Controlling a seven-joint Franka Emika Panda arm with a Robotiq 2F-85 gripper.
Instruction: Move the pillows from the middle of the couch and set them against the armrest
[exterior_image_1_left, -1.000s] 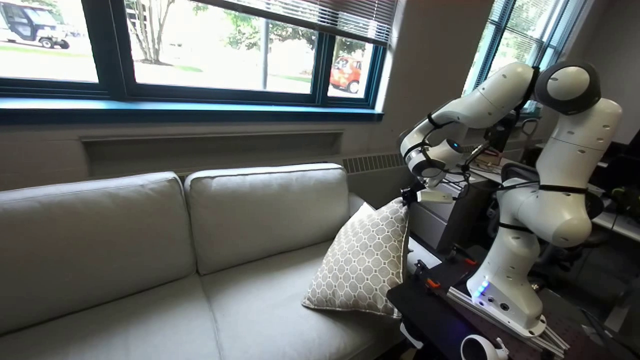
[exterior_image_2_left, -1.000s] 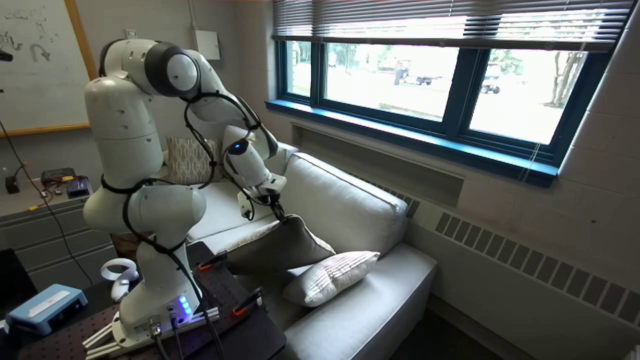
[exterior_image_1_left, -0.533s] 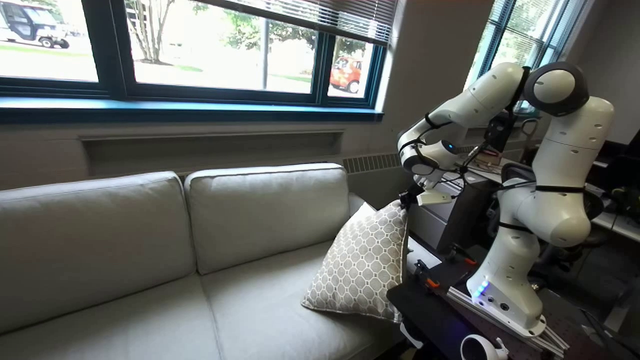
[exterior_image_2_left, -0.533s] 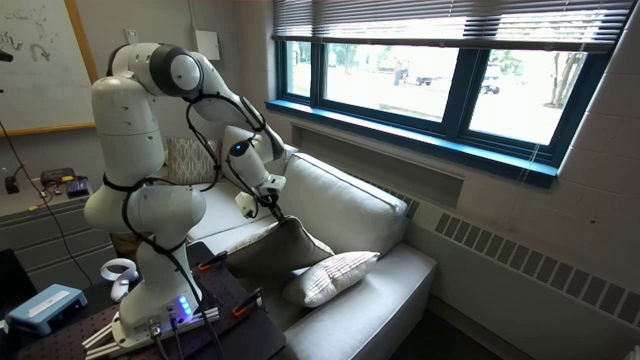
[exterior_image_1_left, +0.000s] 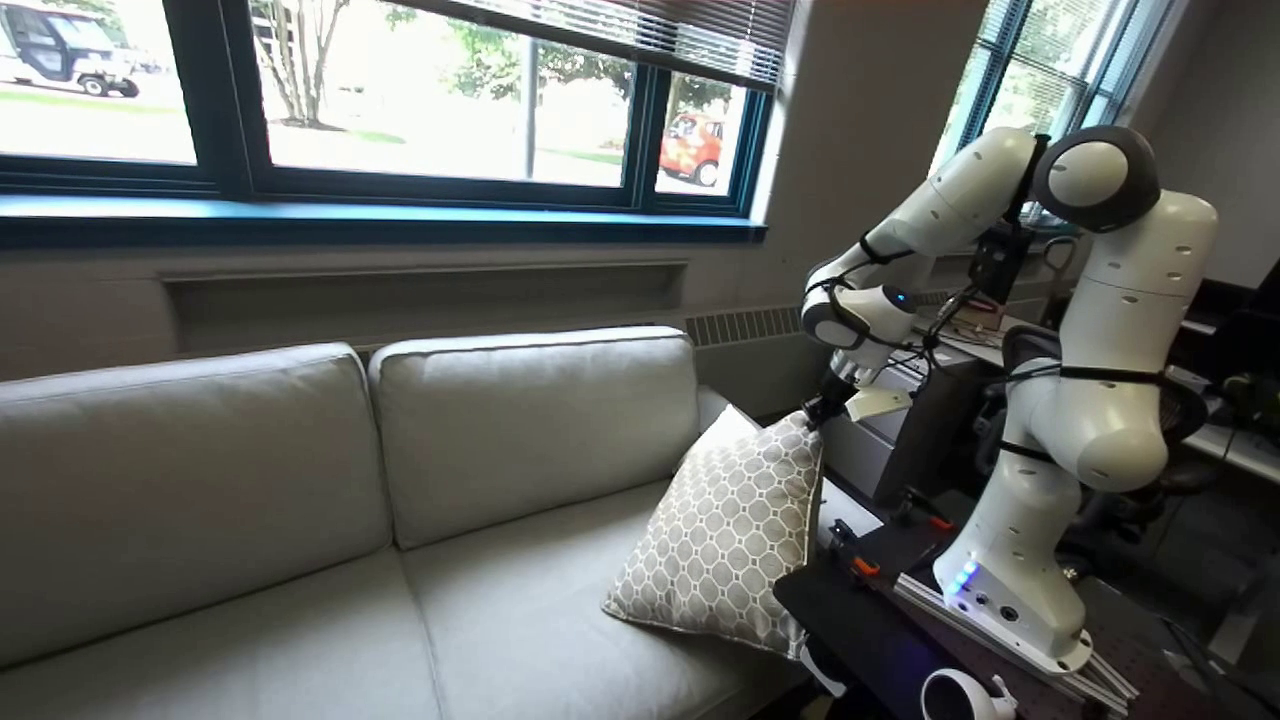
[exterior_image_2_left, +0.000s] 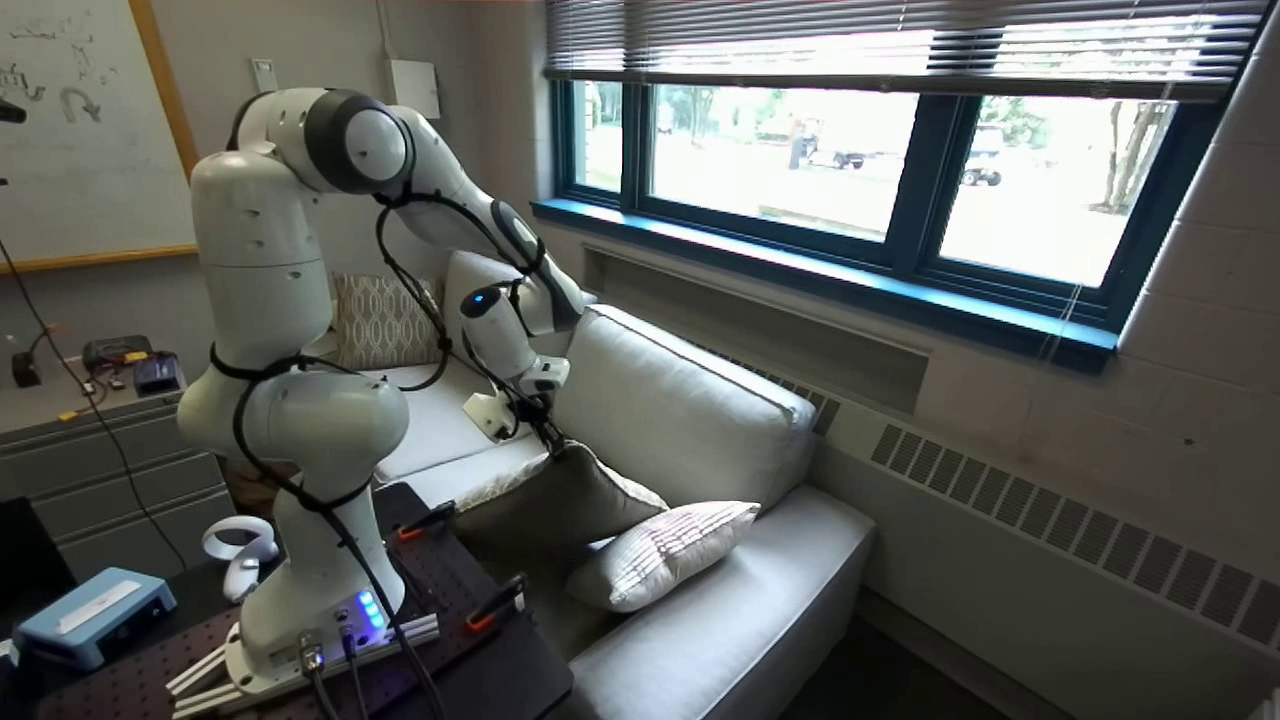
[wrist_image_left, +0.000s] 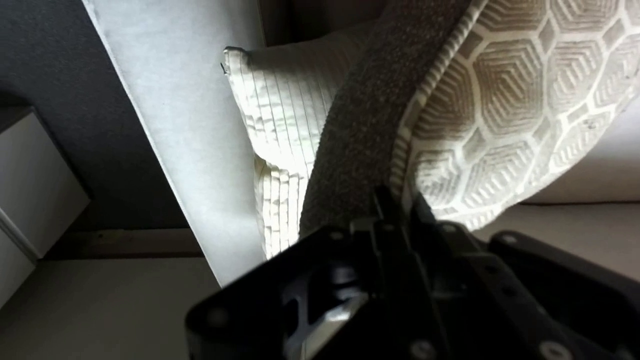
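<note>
The patterned pillow (exterior_image_1_left: 725, 530), beige with a white lattice, stands tilted on the couch (exterior_image_1_left: 540, 425) near its end. My gripper (wrist_image_left: 405, 200) is shut on its top edge, with the piped seam running between the fingertips. In an exterior view the gripper (exterior_image_2_left: 557, 445) points down at that corner, and the pillow's plain dark back (exterior_image_2_left: 545, 510) faces the robot's base. The small white pillow (exterior_image_2_left: 665, 555) leans on the inner side of the armrest (exterior_image_2_left: 740, 620), behind the patterned one. Only a corner of the white pillow (exterior_image_1_left: 730, 428) shows in an exterior view.
The robot's black table (exterior_image_2_left: 500, 640), with orange-tipped clamps (exterior_image_2_left: 495, 605), stands close against the couch front. A large back cushion (exterior_image_2_left: 690, 410) rises beside the patterned pillow. At the couch's far end sits a further patterned cushion (exterior_image_2_left: 385, 320). A grey cabinet (exterior_image_1_left: 860, 450) is beyond the armrest.
My gripper has sunk a little and tilted, and the held corner of the patterned pillow has come down with it. The upper arm has swung slightly toward the couch. The white pillow stays put.
</note>
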